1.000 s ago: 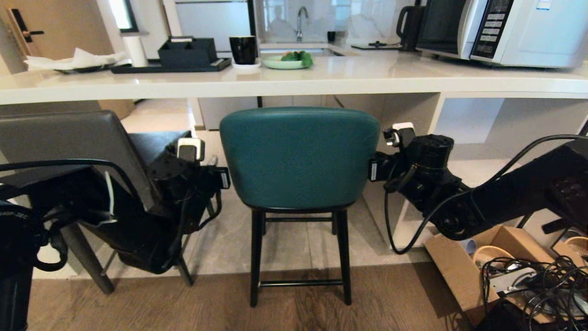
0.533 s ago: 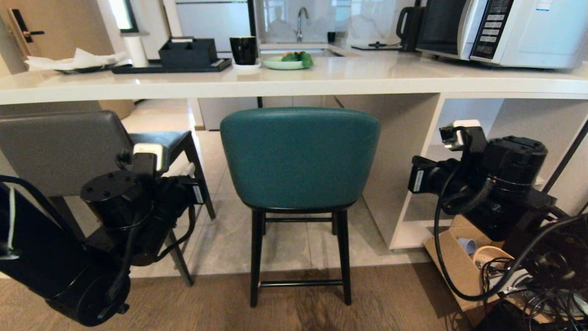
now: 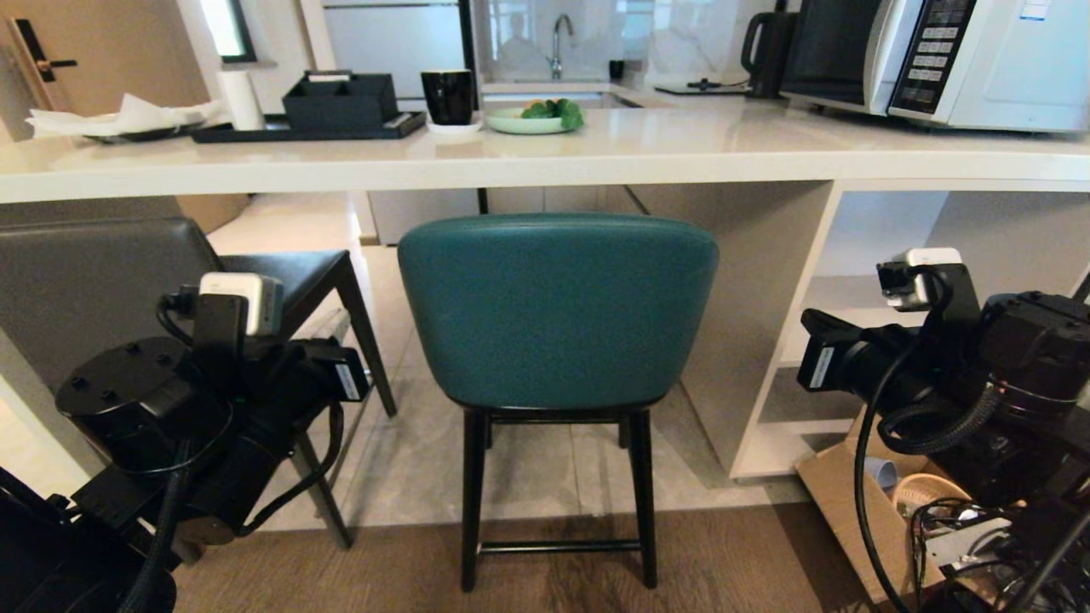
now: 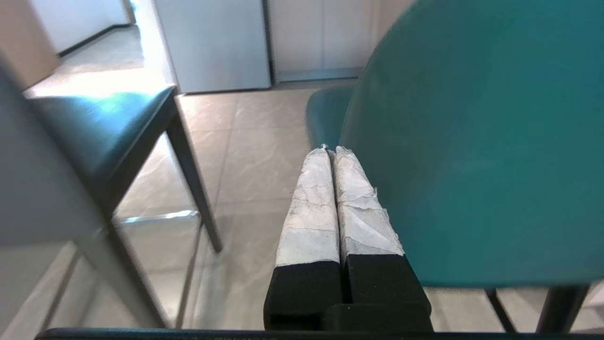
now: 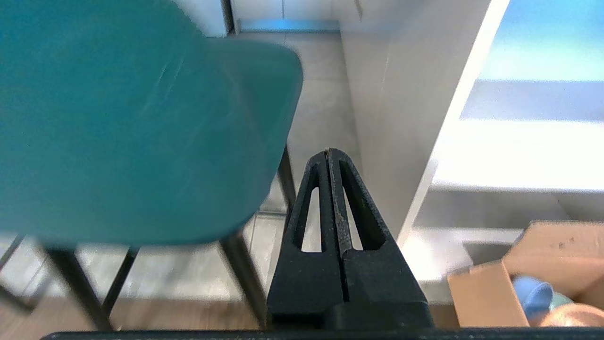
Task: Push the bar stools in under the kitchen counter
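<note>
A teal bar stool (image 3: 558, 311) with a rounded low back and black legs stands in the middle of the head view, its back facing the camera, in front of the long white tabletop (image 3: 596, 153) of the kitchen counter. Its back rises just below the slab's front edge, and its rear legs rest on the wooden floor (image 3: 409, 566) near where the wood meets pale tiles. To its left stands a dark grey bar stool (image 3: 94, 285) with a boxy back, turned at an angle so that its seat points toward the teal one; the two are close but apart. The left gripper (image 4: 332, 156) hangs between the two stools, just beside the teal backrest, its two white-wrapped fingers pressed flat together and holding nothing. The right gripper (image 5: 328, 153) sits on the other side of the teal stool, between it and the counter's grey side panel, its black fingers likewise closed on nothing. On the tabletop are a black tray (image 3: 306, 128) carrying a dark organiser box, a black mug (image 3: 449, 95), a pale plate of green vegetables (image 3: 536, 119) and, at the far right, a white microwave (image 3: 954, 55). Open white shelves (image 3: 877, 281) fill the counter's right end, and a cardboard box (image 3: 860, 511) of cups and cables lies on the floor below.
</note>
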You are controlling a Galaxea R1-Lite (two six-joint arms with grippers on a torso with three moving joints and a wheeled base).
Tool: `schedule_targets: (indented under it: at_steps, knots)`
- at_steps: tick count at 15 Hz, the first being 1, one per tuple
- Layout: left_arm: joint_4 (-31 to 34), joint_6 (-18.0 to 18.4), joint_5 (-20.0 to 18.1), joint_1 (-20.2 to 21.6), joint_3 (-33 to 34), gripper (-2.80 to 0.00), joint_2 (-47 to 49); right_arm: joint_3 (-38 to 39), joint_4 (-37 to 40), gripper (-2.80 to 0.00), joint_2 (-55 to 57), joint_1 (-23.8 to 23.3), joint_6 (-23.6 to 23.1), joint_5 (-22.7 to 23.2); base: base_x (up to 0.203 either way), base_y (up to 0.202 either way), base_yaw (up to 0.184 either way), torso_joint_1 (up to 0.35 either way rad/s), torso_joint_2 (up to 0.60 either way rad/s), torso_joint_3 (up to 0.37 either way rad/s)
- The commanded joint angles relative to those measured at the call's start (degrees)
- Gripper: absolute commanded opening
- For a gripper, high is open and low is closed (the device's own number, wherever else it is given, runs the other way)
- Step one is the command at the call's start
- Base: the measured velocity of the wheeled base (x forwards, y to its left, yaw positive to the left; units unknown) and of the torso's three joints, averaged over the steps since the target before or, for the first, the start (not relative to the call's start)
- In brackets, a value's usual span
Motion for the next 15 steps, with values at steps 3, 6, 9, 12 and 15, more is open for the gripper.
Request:
schedule_targets:
  at_steps: [3,6,9,12,15]
  knots:
    - [-0.6,-0.1,0.0,-0.3,0.6,-2.8,-0.4,0.3,-0.7,-2.8,-0.3,0.6,-0.1,-0.5,0.197,0.0,0.0,0.001,0.0,0.005]
    - [-0.8,-0.3,-0.1,-0.3,1.5,-2.8,-0.4,1.2,-0.8,-2.8,-0.3,1.9,0.0,-1.4,0.196,0.0,0.001,0.002,0.0,0.0]
    - [-2.4,-0.9,0.2,-1.7,3.1,-2.8,-0.6,4.1,-3.3,-2.8,-0.3,3.4,0.0,-2.7,0.165,0.0,0.003,0.006,0.0,0.002]
    - [-2.5,-1.0,0.3,-3.8,10.3,-2.8,0.1,6.3,-4.6,-2.8,0.2,5.6,0.1,-2.9,0.0,0.0,0.0,0.0,0.0,0.0]
    - [-2.5,-0.7,0.6,-2.2,10.8,-2.8,4.8,3.4,-4.6,-2.8,3.0,6.3,0.1,-2.9,0.0,0.0,0.0,0.0,0.0,0.0]
